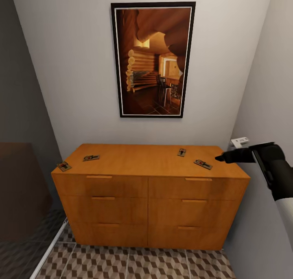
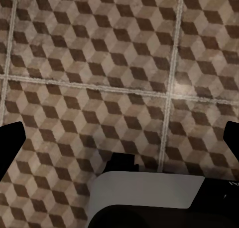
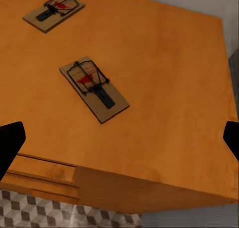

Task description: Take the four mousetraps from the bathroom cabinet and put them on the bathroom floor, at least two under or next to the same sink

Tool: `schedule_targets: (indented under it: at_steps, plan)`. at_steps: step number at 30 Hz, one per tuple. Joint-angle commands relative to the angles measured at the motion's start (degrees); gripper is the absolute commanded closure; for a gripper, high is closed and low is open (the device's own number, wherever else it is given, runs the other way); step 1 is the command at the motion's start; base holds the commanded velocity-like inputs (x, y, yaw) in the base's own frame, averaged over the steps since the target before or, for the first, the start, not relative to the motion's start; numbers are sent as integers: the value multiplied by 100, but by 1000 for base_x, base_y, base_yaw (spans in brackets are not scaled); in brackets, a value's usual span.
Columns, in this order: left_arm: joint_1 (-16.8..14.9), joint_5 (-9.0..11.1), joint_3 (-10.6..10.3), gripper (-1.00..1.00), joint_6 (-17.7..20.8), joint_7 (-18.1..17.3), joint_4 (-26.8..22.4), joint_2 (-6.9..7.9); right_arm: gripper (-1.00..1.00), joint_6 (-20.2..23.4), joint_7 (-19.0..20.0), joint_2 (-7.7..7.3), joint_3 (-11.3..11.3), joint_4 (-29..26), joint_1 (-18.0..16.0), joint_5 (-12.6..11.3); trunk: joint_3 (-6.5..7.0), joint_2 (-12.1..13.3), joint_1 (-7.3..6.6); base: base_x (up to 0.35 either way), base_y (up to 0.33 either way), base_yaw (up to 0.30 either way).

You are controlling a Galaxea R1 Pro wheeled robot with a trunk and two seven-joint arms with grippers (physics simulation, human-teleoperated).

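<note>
Tan wooden mousetraps lie flat on top of the cabinet (image 1: 148,197), four in all: one at the far left corner (image 1: 64,166), one just beside it toward the middle (image 1: 91,158), one right of centre near the back (image 1: 181,152), and one near the right front edge (image 1: 203,164). In the right wrist view the nearer trap (image 3: 94,88) and a farther one (image 3: 54,12) rest on the orange-brown top, each with dark spring bars and a red mark. The right claw (image 1: 221,158) hovers by the cabinet's right end, close to the nearest trap but apart from it, its fingers spread wide and holding nothing. The left claw (image 2: 119,138) hangs wide open over the bathroom floor (image 2: 99,53). A framed picture (image 1: 153,59) hangs above the cabinet.
</note>
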Motion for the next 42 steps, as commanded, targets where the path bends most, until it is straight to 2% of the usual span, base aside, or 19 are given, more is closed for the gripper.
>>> schedule_targets:
  at_steps: [1, 4, 8, 34, 42]
  plan:
    - [-3, 9, 2, -100, -19, 15, 3, -2, -100, 12, 50, -4, 11, -5, -5, 114, -6, -3, 0, 0, 0, 0]
    - [-3, 9, 2, -100, -19, 15, 3, -2, -100, 12, 50, -2, 9, -5, -5, 318, -6, -3, 0, 0, 0, 0]
    - [-3, 9, 2, -100, -19, 15, 3, -2, -100, 12, 50, -2, 9, -5, -5, 403, -12, -3, 0, 0, 0, 37]
    - [-3, 8, 2, -100, -19, 15, 3, -2, -100, 12, 56, -2, 7, -9, -5, 433, -168, -3, 0, 0, -1, 186]
    - [-3, 1, 2, -100, -19, 15, 3, -2, -100, 12, 54, -2, 7, -7, -5, 436, -196, -3, 0, 0, -180, 101]
